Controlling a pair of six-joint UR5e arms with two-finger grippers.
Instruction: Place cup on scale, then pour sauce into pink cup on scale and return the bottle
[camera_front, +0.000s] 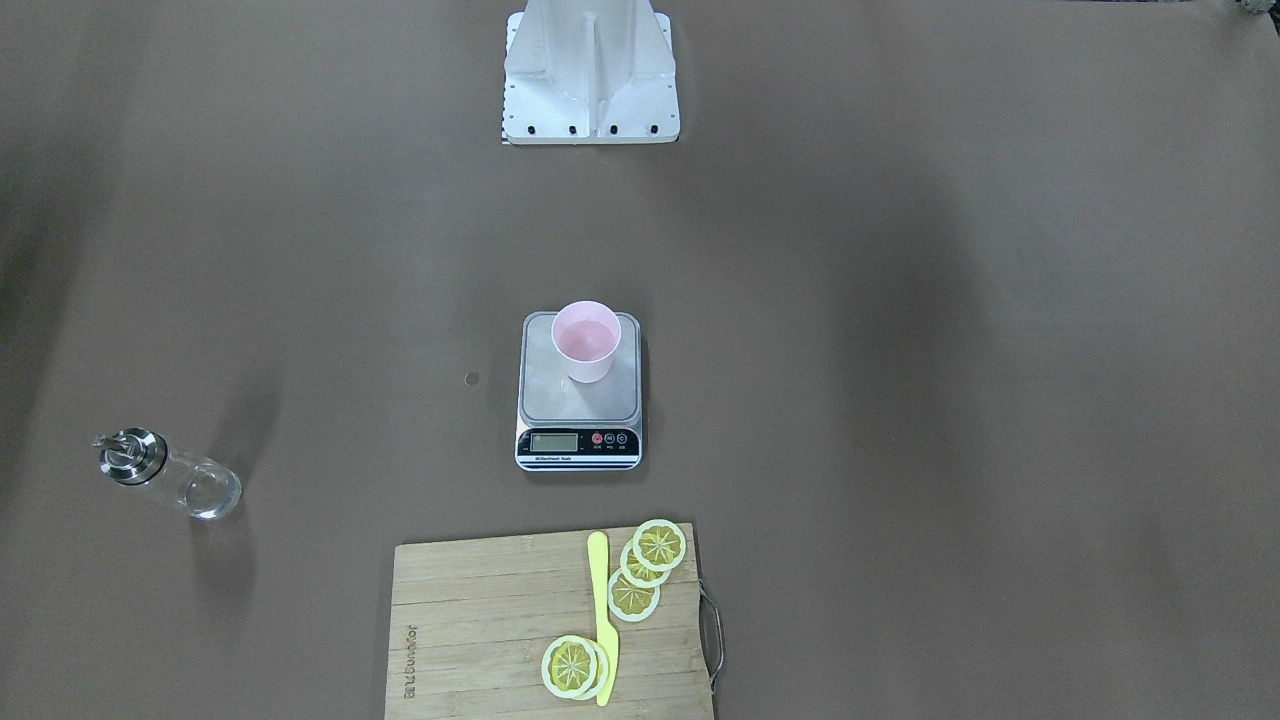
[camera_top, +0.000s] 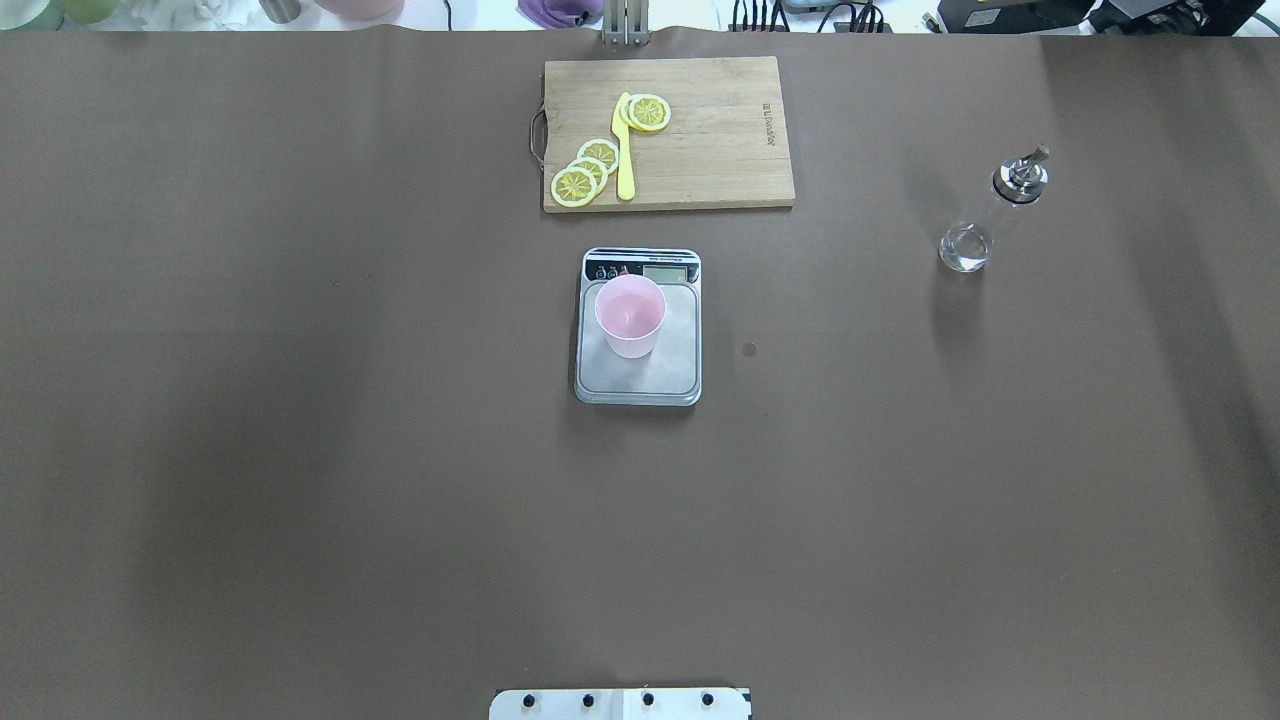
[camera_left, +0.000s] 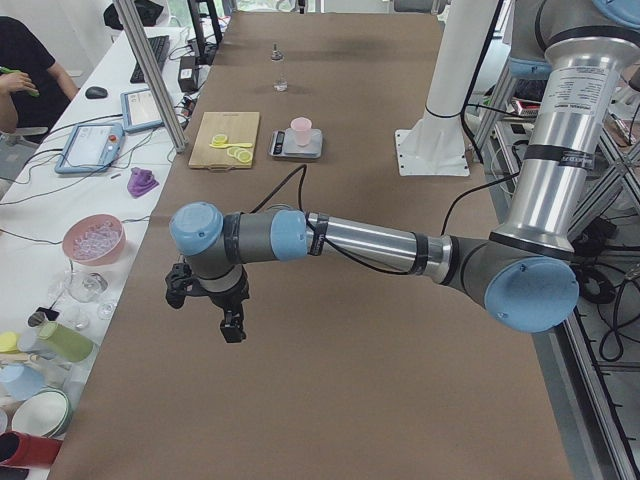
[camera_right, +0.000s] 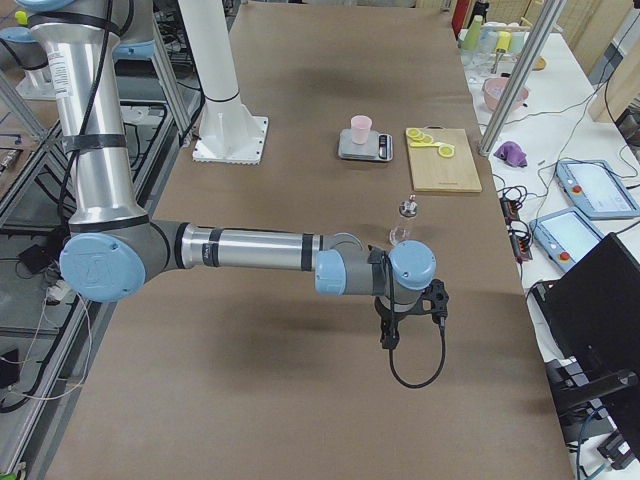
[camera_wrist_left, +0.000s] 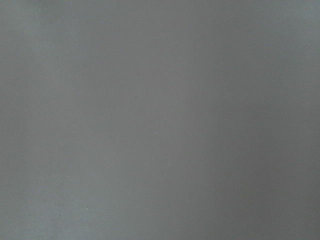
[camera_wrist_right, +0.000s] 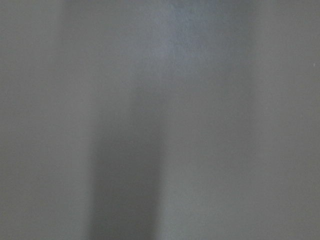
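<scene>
The pink cup (camera_front: 586, 340) stands upright on the steel platform of the scale (camera_front: 578, 398) at the table's middle; both also show in the overhead view, the cup (camera_top: 630, 315) on the scale (camera_top: 640, 378). The clear glass bottle (camera_front: 165, 472) with its silver spout cap stands alone on the table, at the right in the overhead view (camera_top: 990, 215). My left gripper (camera_left: 232, 325) and right gripper (camera_right: 388, 335) hang over bare table near the table's ends, far from cup and bottle. They show only in the side views, and both are open. Both wrist views show only bare table.
A wooden cutting board (camera_top: 720, 130) with lemon slices (camera_top: 585, 170) and a yellow knife (camera_top: 624, 150) lies just beyond the scale. The robot's white base (camera_front: 590, 70) stands at the near edge. Operators' benches with bowls and tablets line the far side.
</scene>
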